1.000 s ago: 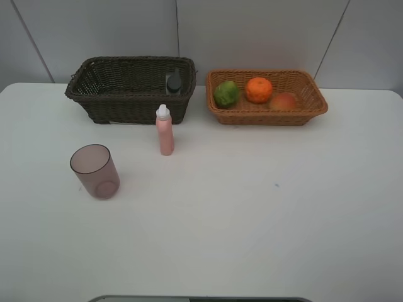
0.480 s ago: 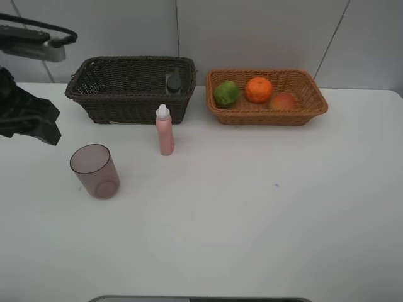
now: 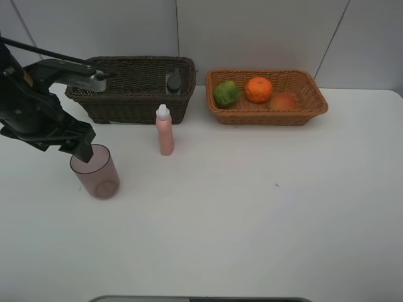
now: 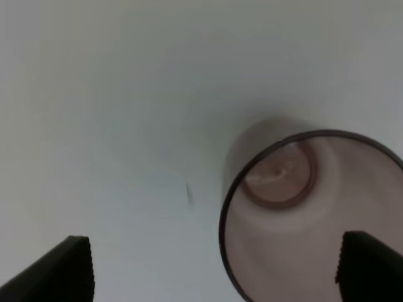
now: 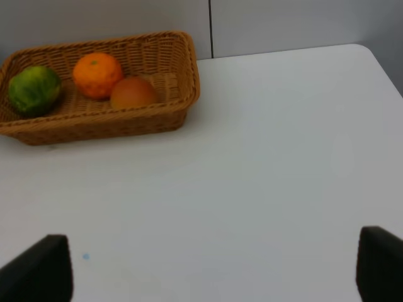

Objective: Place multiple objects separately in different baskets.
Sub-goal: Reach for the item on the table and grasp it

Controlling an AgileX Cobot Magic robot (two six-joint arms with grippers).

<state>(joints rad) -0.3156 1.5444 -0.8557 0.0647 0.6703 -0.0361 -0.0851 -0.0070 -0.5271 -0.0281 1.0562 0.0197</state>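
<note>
The left gripper (image 4: 219, 268) is held wide open and empty over the cup (image 3: 96, 173), at 7 o'clock of the dark basket (image 3: 135, 100), likely for grasping.

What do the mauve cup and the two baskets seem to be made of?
The mauve cup looks like smooth, translucent plastic: its base shows through the wall, though glass cannot be excluded. The dark brown basket and the orange-tan basket look like woven wicker or rattan, matte: crossing strands show on their walls.
</note>
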